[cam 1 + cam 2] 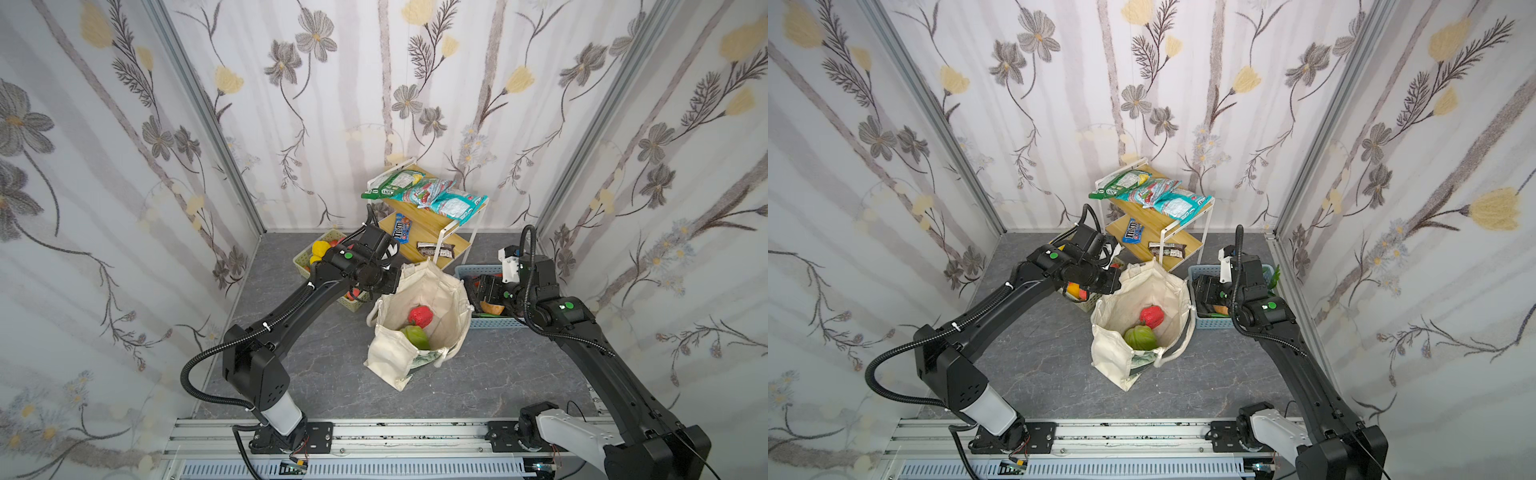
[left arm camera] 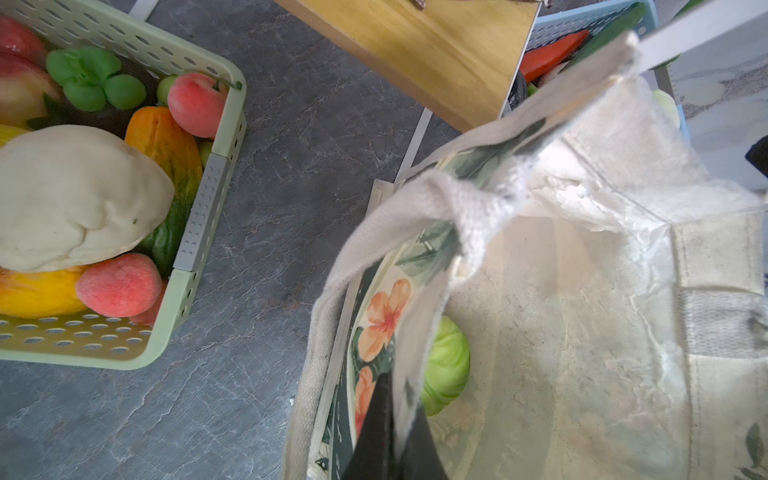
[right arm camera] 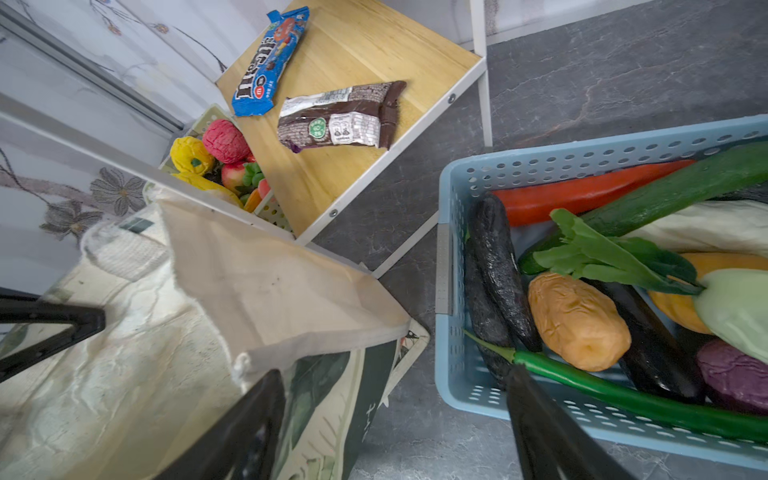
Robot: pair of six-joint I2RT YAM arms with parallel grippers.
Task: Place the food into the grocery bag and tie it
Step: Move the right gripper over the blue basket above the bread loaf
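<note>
The grocery bag [image 1: 436,286] [image 1: 1154,286] stands open mid-floor. Inside it lie a red pepper [image 1: 420,316] [image 1: 1152,316] and a green cabbage [image 1: 415,336] [image 1: 1140,337] [image 2: 446,365]. My left gripper [image 1: 392,276] [image 1: 1115,282] [image 2: 395,386] is shut on the bag's far-left rim, with cream cloth pinched between its fingers. My right gripper [image 1: 478,291] [image 1: 1198,291] [image 3: 395,374] is open, one finger over the bag's right rim [image 3: 291,332], the other over the blue basket [image 3: 453,257] beside a green chili [image 3: 623,395]. It holds nothing.
More toy food fills the blue basket [image 1: 490,322] right of the bag and a pale green basket [image 1: 303,257] [image 2: 199,216] to its left. A wooden two-tier shelf [image 1: 432,224] with snack packets [image 1: 436,195] stands behind the bag. Walls close in on three sides.
</note>
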